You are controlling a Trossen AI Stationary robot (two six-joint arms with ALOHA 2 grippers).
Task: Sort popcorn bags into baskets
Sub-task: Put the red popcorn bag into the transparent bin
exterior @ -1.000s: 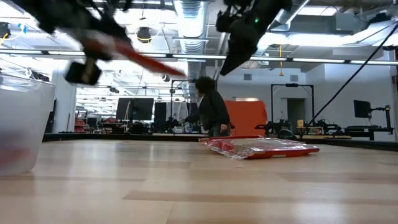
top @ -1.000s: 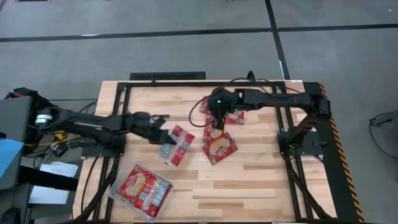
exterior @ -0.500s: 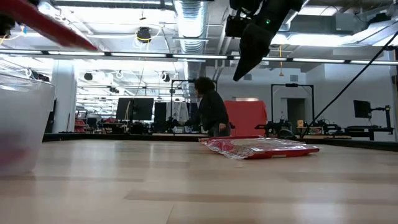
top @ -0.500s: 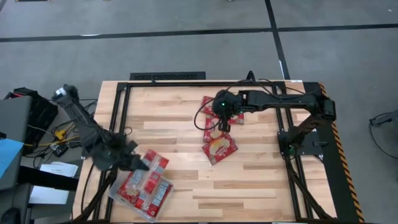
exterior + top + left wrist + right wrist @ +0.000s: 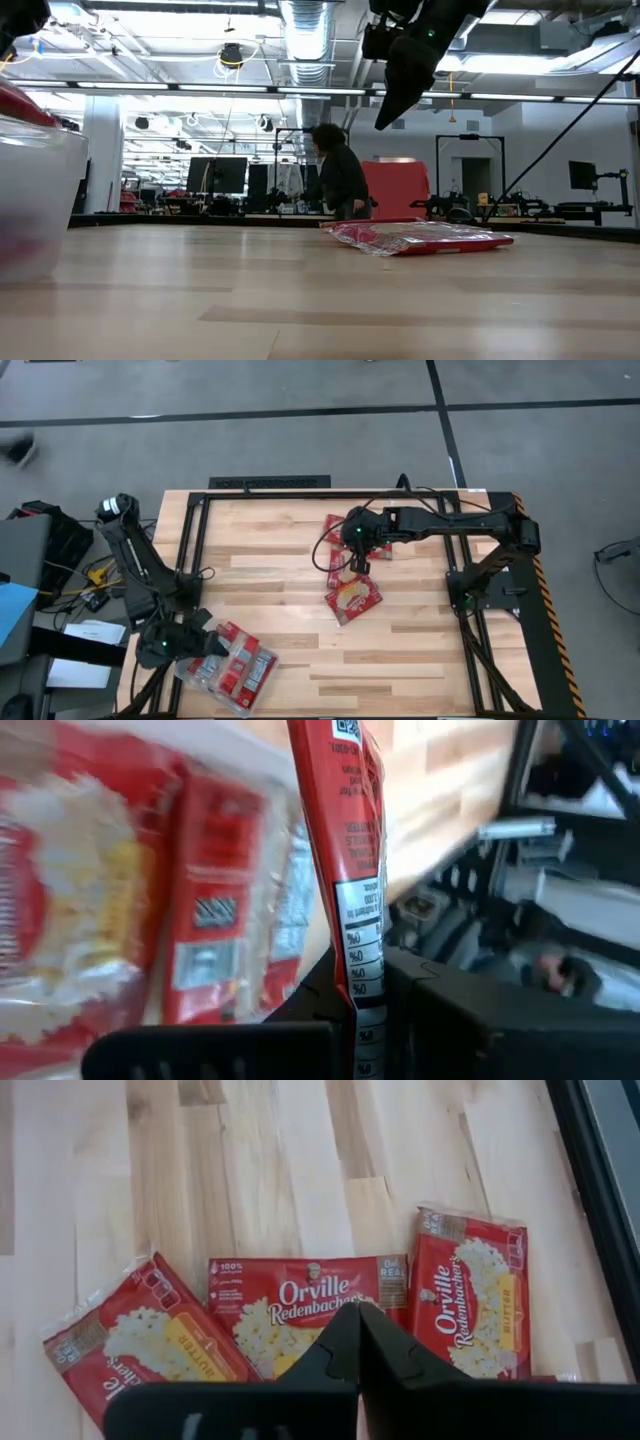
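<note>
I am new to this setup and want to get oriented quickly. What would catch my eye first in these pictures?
Most striking is the left gripper at the table's front-left corner, shut on a flat red popcorn bag held on edge over the clear shallow plastic tray, which already holds bags. Next, the right gripper, fingers shut, hovers over several red popcorn bags lying on the wooden table near its far middle.

A wooden counter with a black frame is standing on a grey floor crossed by dark lines. Beyond the counter, in the low view, a person is standing by an orange panel, and monitors are sitting under ceiling ducts.
</note>
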